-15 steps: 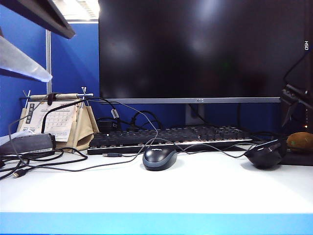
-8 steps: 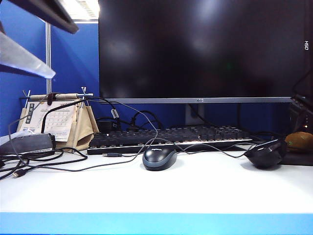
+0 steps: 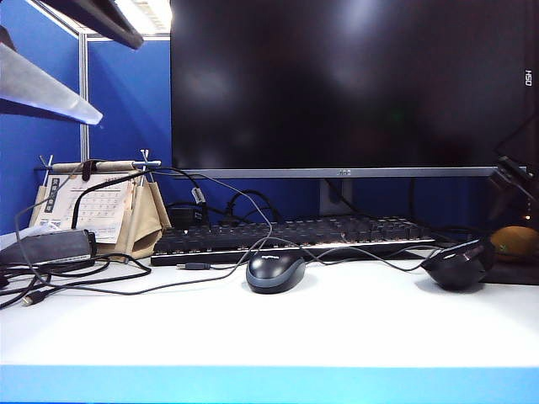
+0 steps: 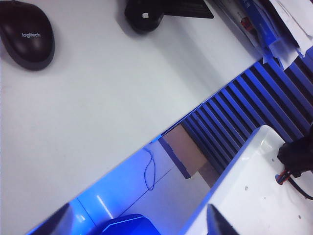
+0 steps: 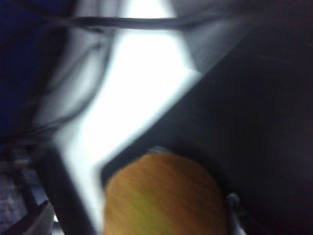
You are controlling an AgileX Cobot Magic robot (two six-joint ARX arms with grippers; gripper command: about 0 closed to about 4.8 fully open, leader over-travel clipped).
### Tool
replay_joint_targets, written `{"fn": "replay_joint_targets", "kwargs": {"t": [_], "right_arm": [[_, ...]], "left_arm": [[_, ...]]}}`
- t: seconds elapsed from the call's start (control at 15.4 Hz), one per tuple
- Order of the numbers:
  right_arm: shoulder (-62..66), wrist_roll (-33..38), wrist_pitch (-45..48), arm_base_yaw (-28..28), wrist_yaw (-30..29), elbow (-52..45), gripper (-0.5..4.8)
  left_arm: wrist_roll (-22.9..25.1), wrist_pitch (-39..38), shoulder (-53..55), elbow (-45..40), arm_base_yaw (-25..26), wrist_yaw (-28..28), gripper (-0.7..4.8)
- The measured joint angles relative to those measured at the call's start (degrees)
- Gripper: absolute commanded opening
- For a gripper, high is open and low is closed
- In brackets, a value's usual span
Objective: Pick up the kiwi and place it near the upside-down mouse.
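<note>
a: where's your target?

b: the kiwi (image 3: 515, 242) sits at the far right of the tabletop (image 3: 269, 324), on a dark pad just beyond the upside-down mouse (image 3: 458, 265). in the right wrist view it fills the lower part of the frame (image 5: 164, 196), blurred but close.

a: and your pincers?

b: your right pincer (image 3: 505, 181) hangs just above the kiwi at the right edge of the exterior view, spread wide with nothing in it. its fingertips flank the fruit in the wrist view, one showing beside it (image 5: 234, 205). your left pincer (image 4: 139, 226) is raised off over the front edge of the tabletop, well apart from everything, partly spread and empty. the logitech mouse (image 4: 27, 33) under it is the smooth domed one, not your goal.

a: how will the kiwi handle?

b: i'd judge it light, fuzzy enough not to slip, but soft. squeeze too hard and you bruise it. take it across the short middle, so the oval can't roll out endwise.

a: what has changed from a second ago?

b: your right pincer has dropped lower, closer over the kiwi. the kiwi and both mice haven't moved.
</note>
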Motion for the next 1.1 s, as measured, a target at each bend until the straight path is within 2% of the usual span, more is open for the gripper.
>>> {"fn": "replay_joint_targets", "kwargs": {"t": [0.19,0.45,0.65,0.71,0.78,1.1], "right_arm": [[1.4,0.0,-1.1,1.0,-1.3,2.4,4.79],[2.4,-5.4,-3.7,1.4,0.3,2.9,4.79],[2.5,-6.1,-4.9,1.6,1.9,3.1,4.73],[2.5,-6.1,-4.8,1.6,1.9,3.1,3.77],[2.5,-6.0,-4.6,1.6,2.0,3.1,2.4],[2.9,-10.1,-4.9,1.4,2.9,2.9,2.37]], "left_arm": [[-2.1,0.0,0.0,0.0,0.0,0.5,3.55],[-3.4,0.0,0.0,0.0,0.0,0.5,3.55],[-3.9,-0.4,0.0,0.0,0.0,0.5,3.55],[-4.3,-0.6,0.0,0.0,0.0,0.5,3.55],[-4.6,-0.7,0.0,0.0,0.0,0.5,3.55],[-4.7,-0.9,0.0,0.0,0.0,0.6,3.55]]}}
